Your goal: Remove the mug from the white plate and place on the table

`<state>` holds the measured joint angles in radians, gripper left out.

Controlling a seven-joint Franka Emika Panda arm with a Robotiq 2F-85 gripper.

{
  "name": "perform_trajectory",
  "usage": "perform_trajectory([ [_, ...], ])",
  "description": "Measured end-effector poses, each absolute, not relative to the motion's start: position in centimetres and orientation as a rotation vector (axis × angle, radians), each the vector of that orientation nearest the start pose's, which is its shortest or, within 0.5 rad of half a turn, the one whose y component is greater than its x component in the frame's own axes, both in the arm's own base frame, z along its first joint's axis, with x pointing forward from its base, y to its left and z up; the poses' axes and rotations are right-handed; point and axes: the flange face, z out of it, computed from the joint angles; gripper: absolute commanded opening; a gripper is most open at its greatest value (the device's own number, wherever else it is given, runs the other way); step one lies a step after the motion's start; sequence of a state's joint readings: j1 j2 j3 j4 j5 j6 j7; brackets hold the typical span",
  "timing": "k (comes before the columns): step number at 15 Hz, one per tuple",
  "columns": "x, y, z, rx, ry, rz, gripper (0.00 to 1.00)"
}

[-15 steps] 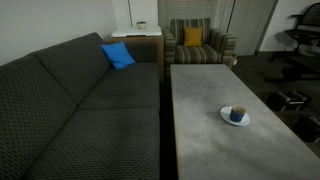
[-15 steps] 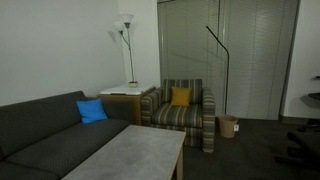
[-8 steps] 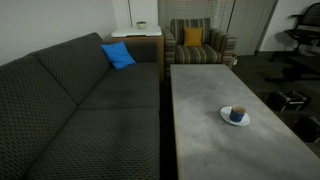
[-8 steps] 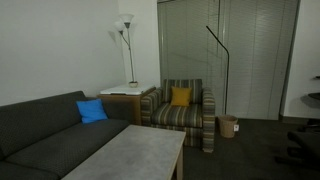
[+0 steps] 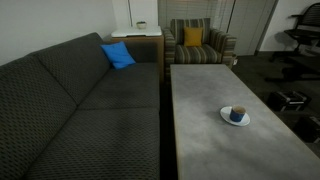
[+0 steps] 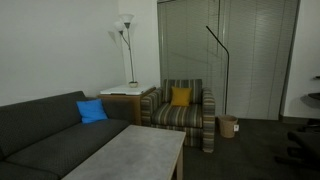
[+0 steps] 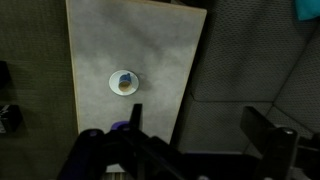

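Dim, even indoor light; soft, low-resolution pictures.
The floor lamp [image 6: 124, 30] has pale shades, possibly lit; the table [image 5: 200, 120] carries a faint sheen and only soft shadows. The wrist view is darkest, its sofa [image 7: 250, 60] murky and the bottom edge blurred.

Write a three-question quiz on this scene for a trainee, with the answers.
1. True or false: the mug stands on the white plate.
2. The cushion on the sofa is: A) blue, B) red, C) green.
3. Fill in: in the wrist view the gripper holds ____.
Key: 1 true; 2 A; 3 nothing: its fingers are spread apart, clear of the mug.
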<state>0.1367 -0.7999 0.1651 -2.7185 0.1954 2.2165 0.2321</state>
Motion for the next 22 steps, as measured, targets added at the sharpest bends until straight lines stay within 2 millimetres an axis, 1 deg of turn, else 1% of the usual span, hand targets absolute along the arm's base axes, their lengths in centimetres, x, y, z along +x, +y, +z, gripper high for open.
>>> perform_trajectory([
  [11,32.0,10.7,47.9,-2.989,0.085,-0.411,1.0],
  [14,32.7,10.0,47.5,-3.011,0.092,-0.428,1.0],
  [16,34.0,9.8,46.0,-3.017,0.092,-0.415,1.0],
  [21,38.3,8.8,40.1,-3.022,0.088,-0.328,1.0],
  [22,39.1,8.5,39.1,-3.022,0.102,-0.311,1.0],
])
